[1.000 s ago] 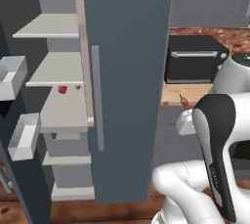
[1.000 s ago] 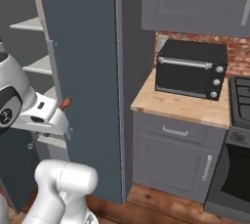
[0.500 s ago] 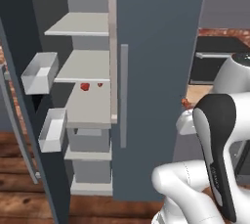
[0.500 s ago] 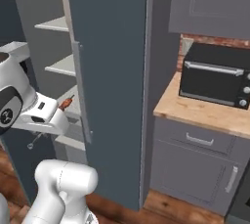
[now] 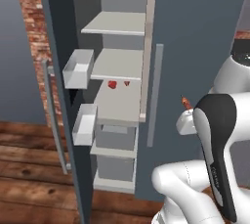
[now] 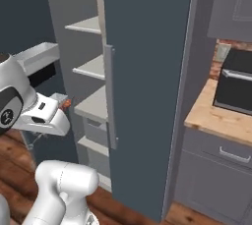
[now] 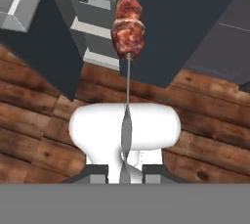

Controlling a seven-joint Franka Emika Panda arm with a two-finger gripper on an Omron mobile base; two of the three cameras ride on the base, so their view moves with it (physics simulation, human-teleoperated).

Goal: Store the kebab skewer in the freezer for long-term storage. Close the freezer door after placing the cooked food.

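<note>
I have the gripper clenched on the bare stick end of the kebab skewer; in the hand view the stick runs up from between the finger tips toward 12 o'clock, with the reddish-brown chunks at the top. In the left base view the skewer's tip pokes up at about 11 o'clock from the white hand, in front of the closed slate-grey door panel. In the right base view I think the small reddish spot just beside the hand is the same skewer, though it is too small to be sure.

The freezer stands open, its white shelves in view, at roughly 10 o'clock from the hand. The freezer door is swung out, two white bins on its inner face. Two small red items sit on a middle shelf. A black toaster oven rests on the wooden counter at 3 o'clock in the right base view.
</note>
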